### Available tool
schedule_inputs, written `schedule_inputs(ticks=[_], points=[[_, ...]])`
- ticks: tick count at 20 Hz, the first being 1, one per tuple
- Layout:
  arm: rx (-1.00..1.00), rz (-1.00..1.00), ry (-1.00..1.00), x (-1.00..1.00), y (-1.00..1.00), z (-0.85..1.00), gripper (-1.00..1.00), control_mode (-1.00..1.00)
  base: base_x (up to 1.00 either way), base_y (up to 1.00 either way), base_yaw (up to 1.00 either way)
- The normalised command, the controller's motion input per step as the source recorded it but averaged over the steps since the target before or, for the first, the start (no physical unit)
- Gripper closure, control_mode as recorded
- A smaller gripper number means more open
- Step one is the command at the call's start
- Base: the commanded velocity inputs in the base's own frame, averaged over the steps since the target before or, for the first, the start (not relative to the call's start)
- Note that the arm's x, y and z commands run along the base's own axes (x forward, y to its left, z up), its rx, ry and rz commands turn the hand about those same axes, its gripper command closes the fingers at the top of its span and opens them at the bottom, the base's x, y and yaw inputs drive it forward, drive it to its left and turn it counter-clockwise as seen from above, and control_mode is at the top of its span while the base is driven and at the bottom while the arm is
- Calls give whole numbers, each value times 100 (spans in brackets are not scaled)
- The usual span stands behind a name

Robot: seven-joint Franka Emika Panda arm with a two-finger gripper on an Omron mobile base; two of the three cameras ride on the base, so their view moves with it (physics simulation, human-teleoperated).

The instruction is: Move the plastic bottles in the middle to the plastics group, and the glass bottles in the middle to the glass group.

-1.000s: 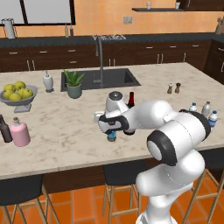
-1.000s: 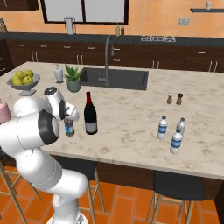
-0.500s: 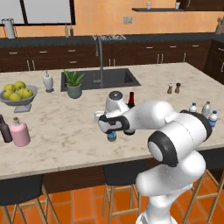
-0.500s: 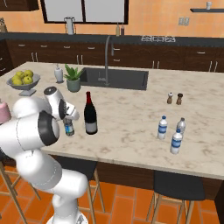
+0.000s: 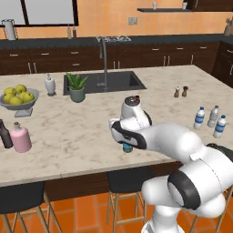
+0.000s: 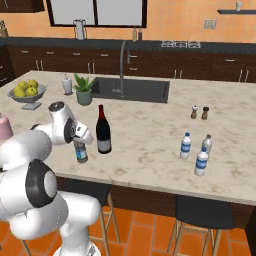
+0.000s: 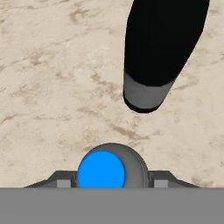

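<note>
The gripper (image 7: 112, 183) is clamped on a dark-tinted, blue-capped water bottle (image 6: 80, 151), held just beside the tall wine bottle (image 6: 103, 131) on the marble island counter (image 6: 150, 135).

fruit bowl (image 5: 18, 103), potted plant (image 5: 77, 87), shakers (image 5: 180, 92)

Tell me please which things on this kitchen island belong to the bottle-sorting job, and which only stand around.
Job: water bottle in the gripper; wine bottle; plastics group; pink flask, small brown bottle.

Standing around: fruit bowl, plant, white dispenser, shakers.
</note>
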Motion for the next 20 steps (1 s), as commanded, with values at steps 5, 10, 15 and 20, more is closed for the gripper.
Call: schedule_inputs(ticks=[5,10,15,20], points=[[0,-3,0,-60,-76,17,100,-100,0,0,0],[0,0,0,-17,-90,14,100,-100,0,0,0],[0,0,0,0,-99,14,100,-100,0,0,0],[0,0,0,9,-100,19,100,-100,0,0,0]])
